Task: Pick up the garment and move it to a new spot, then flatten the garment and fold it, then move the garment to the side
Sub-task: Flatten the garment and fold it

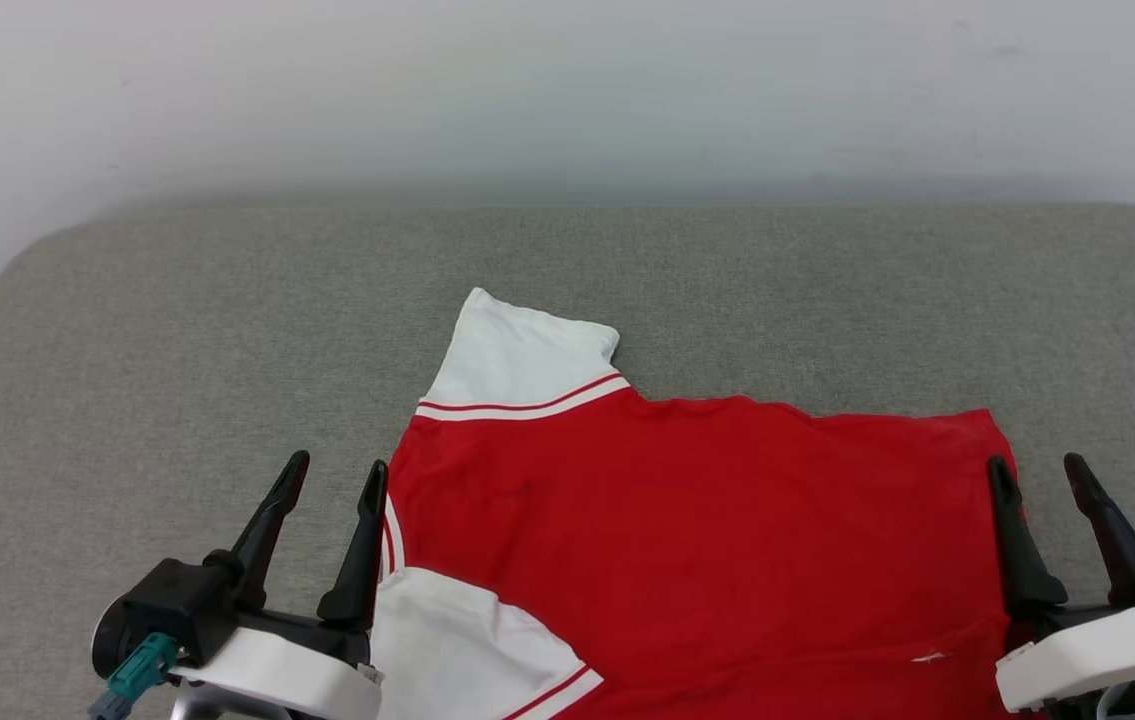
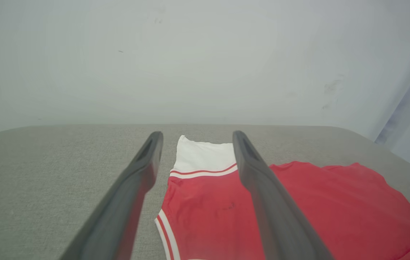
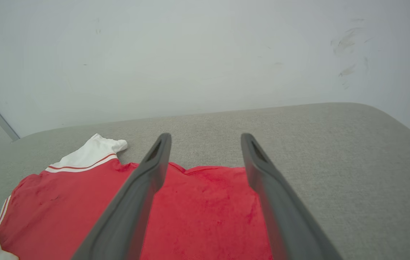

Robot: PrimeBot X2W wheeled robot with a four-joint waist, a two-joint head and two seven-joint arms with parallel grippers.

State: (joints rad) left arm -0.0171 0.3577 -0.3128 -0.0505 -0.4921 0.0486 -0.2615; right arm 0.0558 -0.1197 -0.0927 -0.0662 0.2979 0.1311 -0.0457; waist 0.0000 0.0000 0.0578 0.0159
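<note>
- I have the garment (image 1: 687, 520) lying on the table (image 1: 177, 330) at my 6 o'clock.
- My left gripper (image 1: 339, 465) sits at 7 o'clock, just beside its left edge.
- My right gripper (image 1: 1035, 462) sits at 5 o'clock, at its right edge.
- The wall (image 1: 567, 90) stands at 12 o'clock, behind the table.

Red garment (image 1: 697, 540) with white, red-striped sleeves, flat on the grey surface (image 1: 177, 350), plain side up.

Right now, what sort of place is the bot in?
Probably an indoor lab or test room set up for cloth folding: a grey fabric-covered table with rounded corners stands before a bare, scuffed white wall, and a single red jersey lies spread on it.
</note>
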